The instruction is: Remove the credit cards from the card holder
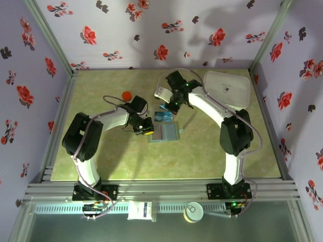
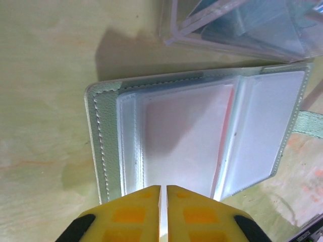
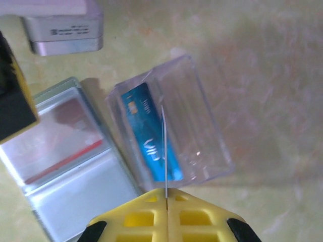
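Note:
The card holder [image 1: 164, 132] lies open on the table, with its pale sleeves [image 2: 202, 136] facing up. A red-banded card [image 3: 70, 156] shows through one sleeve. My left gripper [image 2: 163, 189] is over the holder's near edge; its yellow tips are together but for a thin slit, and nothing shows between them. It sits at the holder's left side [image 1: 143, 129]. My right gripper [image 3: 166, 194] is shut on a thin credit card [image 3: 163, 146] seen edge-on. It holds the card above a clear plastic box [image 3: 171, 126], where a bright blue credit card [image 3: 149, 133] lies.
A big white rounded box [image 1: 227, 88] stands at the back right. An orange-red cap [image 1: 127, 95] sits at the back left. The clear box [image 1: 162, 117] touches the holder's far edge.

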